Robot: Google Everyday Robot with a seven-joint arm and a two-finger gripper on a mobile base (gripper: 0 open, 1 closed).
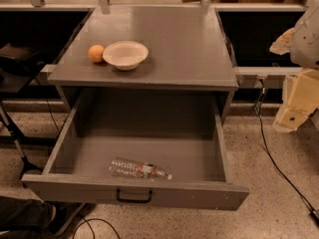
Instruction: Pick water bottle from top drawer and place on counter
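Two things rest on the counter (184, 44), both on its left front part; the bowl (125, 54) is the marker for all else. Just left of the bowl sits an orange (96, 53), so close that I cannot tell whether they touch. The bowl is pale and upright. In front of the bowl and lower down, the top drawer (164, 148) stands pulled out. On its floor, by the front panel, the water bottle (139, 169) lies on its side, slightly right of the bowl's line, cap to the right. Far right of the bowl, past the cabinet's side, the cream gripper (296, 108) hangs above the speckled floor, well apart from the bottle; whether it is parted or closed cannot be told.
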